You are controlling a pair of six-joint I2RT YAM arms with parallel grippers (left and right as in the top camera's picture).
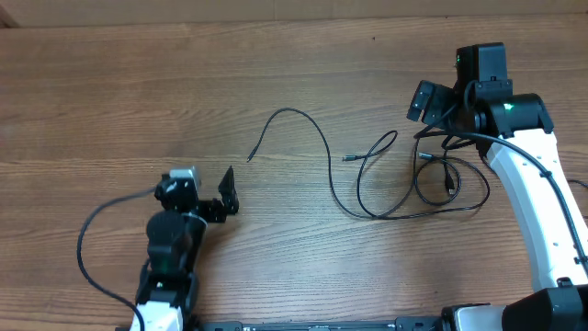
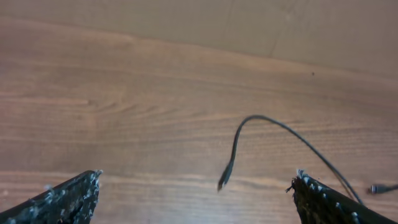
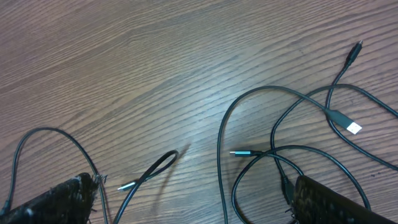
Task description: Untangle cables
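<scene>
Several thin black cables lie on the wooden table. One long cable [image 1: 323, 147] runs from a free plug end [image 1: 250, 158] in an arc to the right and into a tangle of loops [image 1: 446, 179]. My right gripper [image 1: 439, 129] hangs open over the top of that tangle. In the right wrist view the open jaws [image 3: 196, 186] straddle crossing loops [image 3: 273, 149], with a silver plug [image 3: 239, 152] and a folded cable end [image 3: 158, 167] between them. My left gripper [image 1: 225, 198] is open and empty, just short of the free plug end [image 2: 224, 179].
A USB plug [image 3: 350, 127] and another small plug [image 3: 356, 48] lie right of the right jaws. A thick black arm wire [image 1: 87, 244] loops out from the left gripper's wrist. The table's far edge [image 1: 276, 20] runs along the top.
</scene>
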